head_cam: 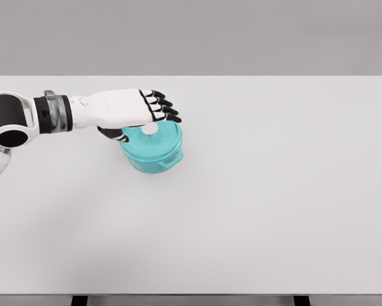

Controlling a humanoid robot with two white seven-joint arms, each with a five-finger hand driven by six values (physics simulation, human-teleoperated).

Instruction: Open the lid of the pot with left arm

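The back part of the teal pot [154, 152] is covered by the left hand [130, 108], and most of the lid [162, 134] is in view. The white knob [150, 129] is only partly seen, so it cannot be told if it is touched. The thumb [113, 133] is in view at the front side of the palm. The left arm is cut off by the picture's left edge. The near edge of the surface [242, 223] is in view near the bottom.
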